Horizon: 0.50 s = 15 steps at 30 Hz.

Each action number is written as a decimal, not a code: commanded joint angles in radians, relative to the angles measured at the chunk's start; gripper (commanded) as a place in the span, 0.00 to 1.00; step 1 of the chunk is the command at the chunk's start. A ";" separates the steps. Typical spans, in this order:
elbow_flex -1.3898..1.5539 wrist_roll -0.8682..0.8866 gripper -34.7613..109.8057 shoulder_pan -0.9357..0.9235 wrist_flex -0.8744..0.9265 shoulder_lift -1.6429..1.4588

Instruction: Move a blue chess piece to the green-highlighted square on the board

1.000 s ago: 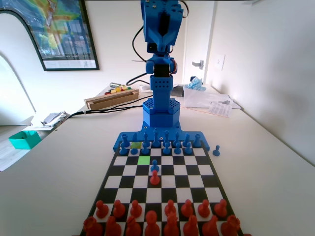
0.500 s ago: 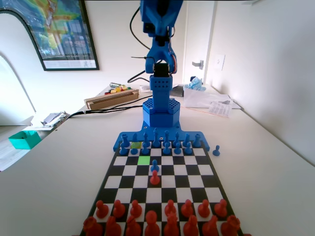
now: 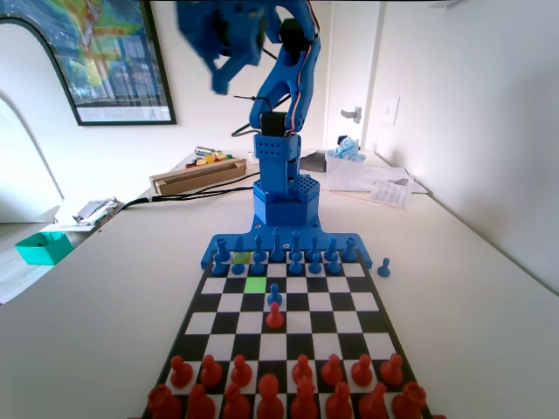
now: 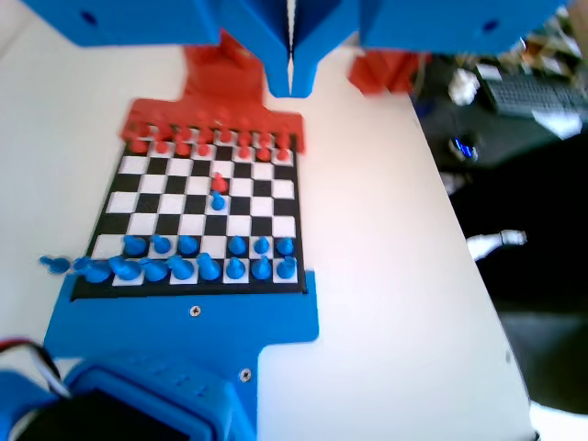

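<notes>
White counter [image 3: 105, 297] and pale walls surround the scene, and on that counter we see the board [image 3: 351, 301], its black-and-white squares joined to a blue base at the arm's end. We find the green-highlighted square [image 3: 255, 284] in the fixed view, in the second rank of squares from the arm and left of the board's middle, with nothing standing on it; a duller yellow-green square [image 3: 242, 257] lies just beyond it, among the blue back ranks. One blue chess piece [image 3: 274, 293] stands alone, out in front of its row, on the square diagonally right of and nearer the camera than the green one, and a red pawn [image 3: 274, 315] stands just in front of it, the two close together; in the wrist view we see this same pair near the board's centre. Other blue pieces [image 3: 295, 254] line the two ranks by the arm, and one stray blue piece [image 3: 383, 268] sits off the board on the counter at the right. Red pieces [image 3: 301, 371] fill the near ranks. High above, at the upper left of the fixed view, the gripper [image 3: 229, 63] is blurred; in the wrist view its jaws meet with no gap and nothing between them.
</notes>
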<state>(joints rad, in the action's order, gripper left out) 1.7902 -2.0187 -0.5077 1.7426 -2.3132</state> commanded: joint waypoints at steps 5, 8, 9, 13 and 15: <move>-0.011 0.183 0.25 -0.126 -0.155 0.202; 0.048 0.270 0.25 -0.147 -0.267 0.249; 0.074 0.299 0.25 -0.152 -0.308 0.256; 0.186 0.423 0.25 -0.143 -0.482 0.291; 0.225 0.480 0.25 -0.132 -0.535 0.313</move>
<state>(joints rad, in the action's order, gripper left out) 1.9742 -1.6260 -0.6366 1.3054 -2.0034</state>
